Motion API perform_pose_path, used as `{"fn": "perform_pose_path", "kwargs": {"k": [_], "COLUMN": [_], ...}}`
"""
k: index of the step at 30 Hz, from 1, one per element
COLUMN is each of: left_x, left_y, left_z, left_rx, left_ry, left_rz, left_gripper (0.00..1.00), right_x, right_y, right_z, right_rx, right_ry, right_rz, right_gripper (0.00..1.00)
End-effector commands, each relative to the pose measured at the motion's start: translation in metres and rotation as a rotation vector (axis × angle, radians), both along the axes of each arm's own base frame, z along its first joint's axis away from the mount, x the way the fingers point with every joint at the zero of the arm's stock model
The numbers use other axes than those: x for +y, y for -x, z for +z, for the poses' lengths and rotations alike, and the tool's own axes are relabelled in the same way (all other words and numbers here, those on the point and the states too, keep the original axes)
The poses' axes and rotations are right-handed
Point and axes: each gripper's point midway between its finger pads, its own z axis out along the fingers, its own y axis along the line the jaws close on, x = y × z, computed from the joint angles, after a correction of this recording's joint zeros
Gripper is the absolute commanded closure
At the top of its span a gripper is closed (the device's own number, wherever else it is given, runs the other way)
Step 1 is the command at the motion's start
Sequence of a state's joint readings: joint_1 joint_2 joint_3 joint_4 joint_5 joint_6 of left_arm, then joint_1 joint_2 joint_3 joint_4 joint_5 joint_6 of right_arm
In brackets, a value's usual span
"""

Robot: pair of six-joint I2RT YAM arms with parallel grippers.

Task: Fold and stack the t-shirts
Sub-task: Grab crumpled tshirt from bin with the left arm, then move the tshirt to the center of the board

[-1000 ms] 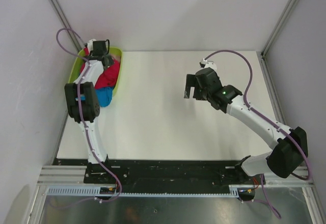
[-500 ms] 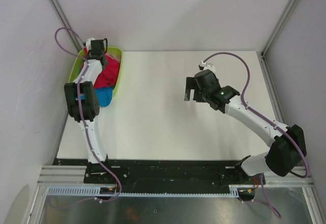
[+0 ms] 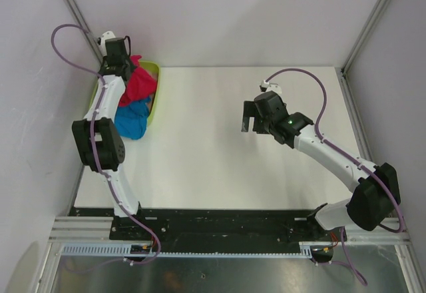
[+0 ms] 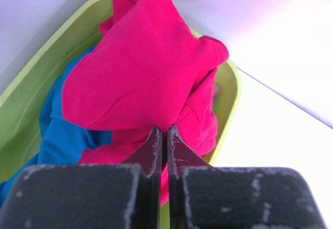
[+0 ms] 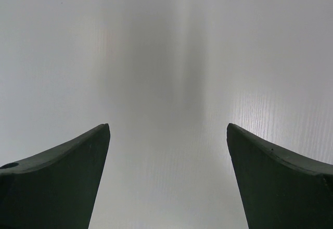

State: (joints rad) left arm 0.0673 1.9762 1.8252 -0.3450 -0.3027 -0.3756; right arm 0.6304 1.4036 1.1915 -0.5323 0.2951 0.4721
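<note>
Pinching a fold of the red shirt (image 4: 140, 78), your left gripper (image 4: 162, 135) had its jaws pressed all the way together, with only a hairline slit between the fingers and red cloth bunched right at their tips. From the top camera you saw that gripper at ten o'clock of the table (image 3: 200, 146), above the far end of the basket (image 4: 26, 99), with the red shirt drawn up into a peak toward it. The rest of the red shirt lay heaped in the basket, its lower folds hanging toward the rim at four o'clock in the wrist view. The blue shirt (image 4: 57, 140) sat in the basket too, partly under the red one and showing at its seven o'clock side. From the top it lay at six o'clock of the red shirt and covered the near end of the basket. Your right gripper (image 5: 167, 127) hung over bare table a little toward two o'clock of the centre, well apart from the basket, its jaws spread wide and holding nothing.
</note>
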Motion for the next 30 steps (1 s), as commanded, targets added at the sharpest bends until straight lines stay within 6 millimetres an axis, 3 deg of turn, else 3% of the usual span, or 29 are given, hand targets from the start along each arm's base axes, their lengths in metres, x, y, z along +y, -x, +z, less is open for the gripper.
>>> {"fn": "perform_pose_path", "kwargs": {"k": [1, 4, 9, 17, 26, 30], "left_x": [-0.028, -0.035, -0.065, -0.102, -0.177, -0.220], "left_y": [0.000, 0.002, 0.010, 0.031, 0.090, 0.123], "left_z": [0.044, 0.056, 0.088, 0.169, 0.242, 0.262], "left_rx": [-0.126, -0.144, -0.206, -0.364, -0.507, -0.551], "left_ry": [0.025, -0.006, -0.015, -0.033, -0.033, -0.022], "left_rz": [-0.074, -0.083, -0.135, -0.216, -0.392, -0.497], "left_gripper": [1.00, 1.00, 1.00, 1.00, 1.00, 1.00], "right_x": [-0.007, -0.007, -0.006, -0.010, -0.028, -0.041], "right_y": [-0.002, -0.002, -0.001, -0.001, -0.012, -0.014], "right_z": [0.009, 0.009, 0.008, 0.010, 0.039, 0.056], "right_rx": [-0.035, -0.035, -0.033, -0.043, -0.120, -0.161], "right_ry": [0.011, 0.007, 0.002, 0.008, -0.058, -0.081], "right_rz": [-0.016, -0.017, -0.018, -0.025, -0.077, -0.112], "right_gripper": [0.01, 0.01, 0.01, 0.01, 0.02, 0.02]}}
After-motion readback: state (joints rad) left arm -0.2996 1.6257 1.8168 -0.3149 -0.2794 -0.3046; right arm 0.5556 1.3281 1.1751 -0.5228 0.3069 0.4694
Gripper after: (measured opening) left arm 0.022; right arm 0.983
